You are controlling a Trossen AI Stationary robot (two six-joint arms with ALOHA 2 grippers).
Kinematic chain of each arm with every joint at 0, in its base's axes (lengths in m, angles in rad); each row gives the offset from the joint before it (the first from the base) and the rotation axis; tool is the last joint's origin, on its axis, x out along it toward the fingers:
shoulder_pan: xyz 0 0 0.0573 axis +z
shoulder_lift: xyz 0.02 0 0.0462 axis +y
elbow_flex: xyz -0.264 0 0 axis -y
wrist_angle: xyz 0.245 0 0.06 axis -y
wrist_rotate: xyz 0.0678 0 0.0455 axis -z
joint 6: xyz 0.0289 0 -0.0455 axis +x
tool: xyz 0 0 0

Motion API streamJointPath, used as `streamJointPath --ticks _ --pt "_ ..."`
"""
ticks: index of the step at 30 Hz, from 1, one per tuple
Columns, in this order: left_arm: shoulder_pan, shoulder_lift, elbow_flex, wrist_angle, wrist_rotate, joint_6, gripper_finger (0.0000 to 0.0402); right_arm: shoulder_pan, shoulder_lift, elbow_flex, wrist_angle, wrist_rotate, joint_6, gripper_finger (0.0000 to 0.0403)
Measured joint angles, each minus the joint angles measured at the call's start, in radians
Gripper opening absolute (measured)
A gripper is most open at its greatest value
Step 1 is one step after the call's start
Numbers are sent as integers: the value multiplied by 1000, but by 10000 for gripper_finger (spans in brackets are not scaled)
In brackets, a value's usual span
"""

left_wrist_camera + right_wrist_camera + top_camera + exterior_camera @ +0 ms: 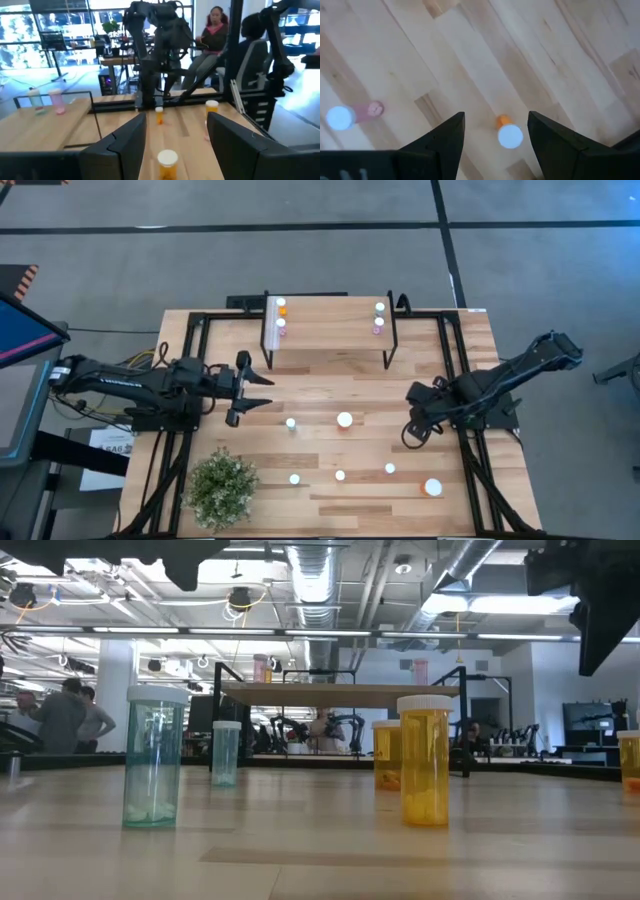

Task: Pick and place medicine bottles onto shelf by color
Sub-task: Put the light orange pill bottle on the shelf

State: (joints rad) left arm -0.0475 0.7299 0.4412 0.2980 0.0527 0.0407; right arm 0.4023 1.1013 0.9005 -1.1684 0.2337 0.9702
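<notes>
Overhead, four small white-capped bottles point(281, 323) were seen on the raised light-wood shelf point(330, 330), the rest scattered across the table point(460, 510). The left gripper point(258, 392) and right gripper point(412, 426) were spread, grasping nothing.

Seen from directly overhead, the whole worktop point(330, 445) and both arms; a second camera sits at worktop level, looking level across the boards toward the shelf point(340, 693) and the room behind, bottles close before its lens; the left wrist camera faces forward across the worktop past its own fingers point(125, 145) toward the opposite arm; the right wrist camera looks steeply down, close over the boards; the shelf point(328, 330) appears in overhead and low views alike.
</notes>
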Motion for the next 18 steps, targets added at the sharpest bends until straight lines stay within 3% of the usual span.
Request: streamJointPath --ticks 12,18 --pt "0 -128 -2 -178 -59 18 199 -45 -127 -179 62 -53 54 239" --pt "1 -190 -63 -151 -94 18 199 -46 -148 -216 87 -54 56 239"
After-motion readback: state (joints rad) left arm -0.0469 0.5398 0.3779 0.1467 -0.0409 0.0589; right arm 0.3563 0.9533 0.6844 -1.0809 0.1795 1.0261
